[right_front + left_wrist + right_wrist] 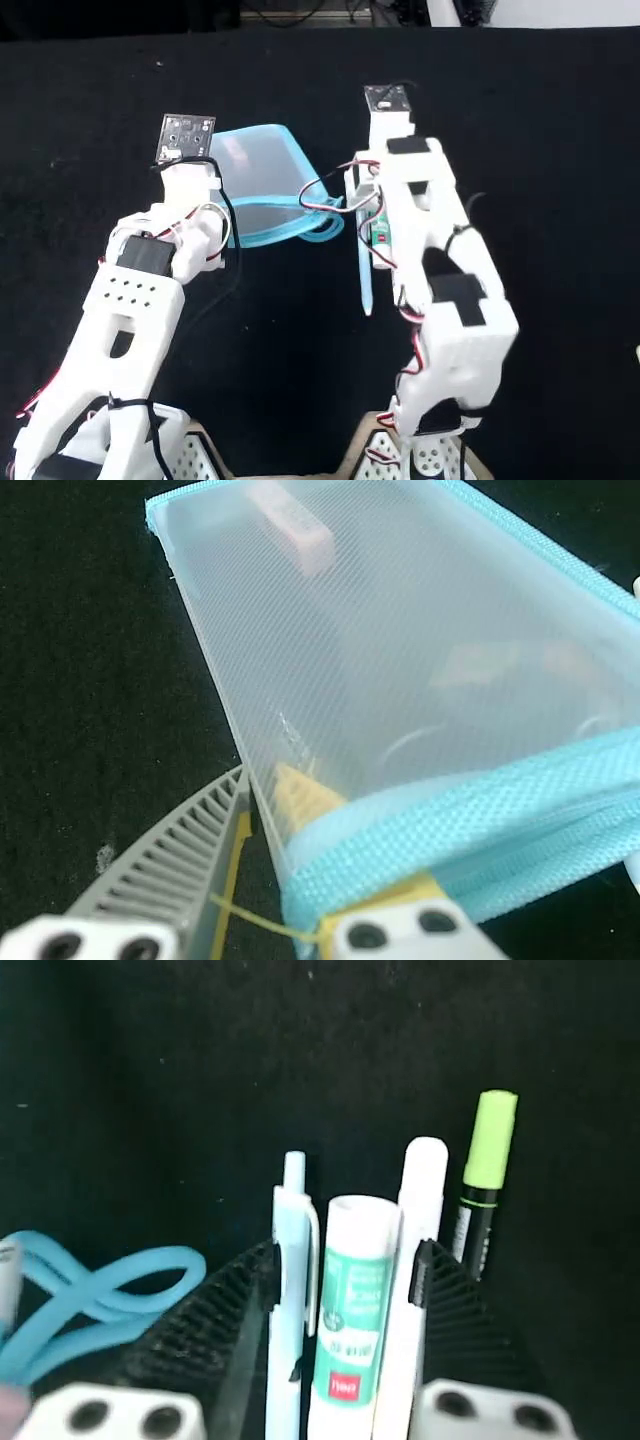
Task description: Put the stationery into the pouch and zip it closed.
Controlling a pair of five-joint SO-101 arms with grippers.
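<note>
The translucent pouch (262, 175) with light blue zip trim lies at the table's back centre. My left gripper (216, 228) is at its left end, shut on the pouch's edge (290, 810) beside the zip. A pale eraser (290, 525) shows through the pouch wall. My right gripper (366, 215) hovers just right of the pouch. It is shut (345, 1250) on a bundle: a light blue pen (290, 1280), a green-and-white glue stick (355, 1300) and a white pen (415, 1260). One pen's pale blue barrel (366, 285) sticks out toward the front.
A green highlighter (487, 1170) lies on the black cloth just beyond the right gripper's outer finger. The pouch's blue strap loop (100, 1285) curls between pouch and right gripper, also the strap (325, 225) in the high view. Black cloth stretches free all round.
</note>
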